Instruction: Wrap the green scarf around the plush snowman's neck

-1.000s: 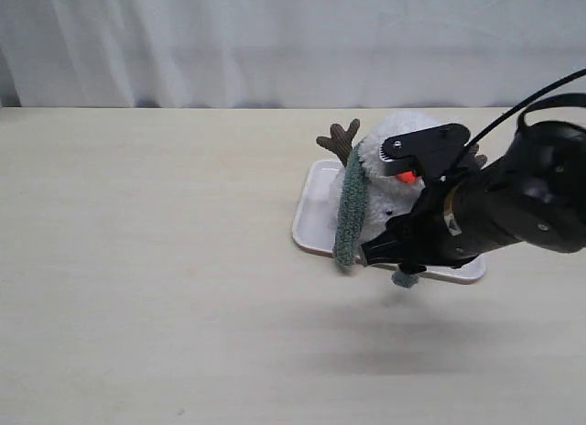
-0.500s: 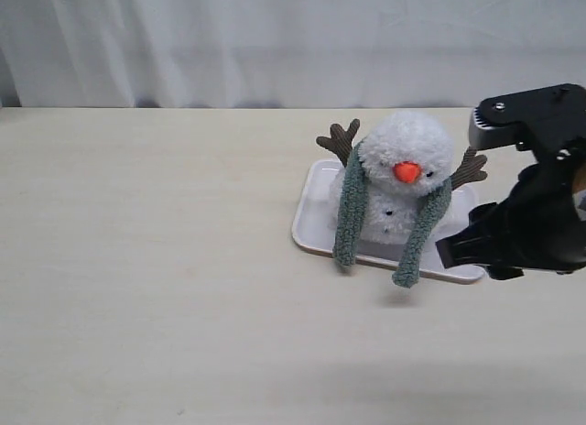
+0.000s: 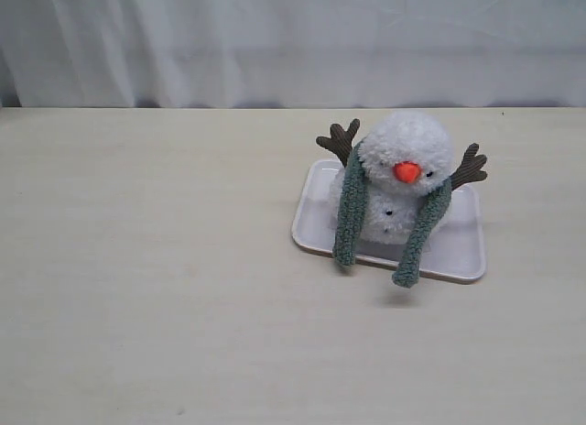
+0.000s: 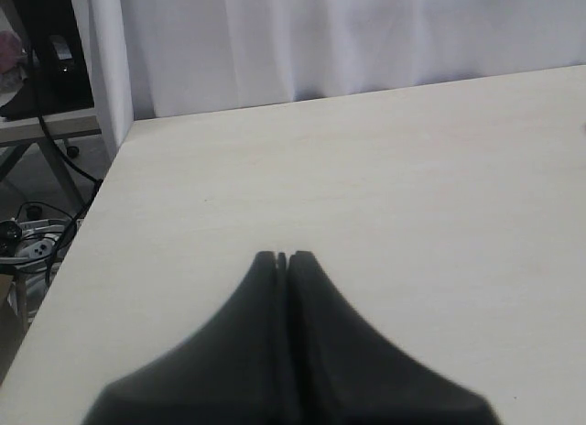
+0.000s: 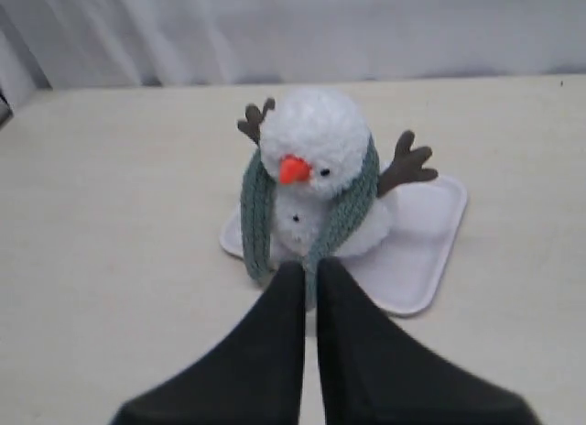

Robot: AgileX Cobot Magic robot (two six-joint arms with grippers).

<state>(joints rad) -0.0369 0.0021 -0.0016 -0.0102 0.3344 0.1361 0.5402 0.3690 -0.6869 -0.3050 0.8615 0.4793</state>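
Observation:
The plush snowman (image 3: 407,146) sits upright on a white tray (image 3: 458,246), right of the table's middle. The green scarf (image 3: 349,214) lies around its neck, and both ends hang down the front, over the tray's near rim. The scarf covers the neck itself. Neither gripper shows in the exterior view. In the right wrist view my right gripper (image 5: 309,267) is shut and holds nothing; it is drawn back from the snowman (image 5: 316,132) and the scarf (image 5: 256,214). My left gripper (image 4: 282,256) is shut over bare table, far from the snowman.
A white curtain (image 3: 293,40) hangs behind the table's far edge. In the left wrist view a table corner (image 4: 128,127) shows, with cables and a stand on the floor beyond (image 4: 37,223).
The right arm has pulled away from the snowman and left the exterior view to the right. Its jaws have shut. The scarf's right end now hangs free.

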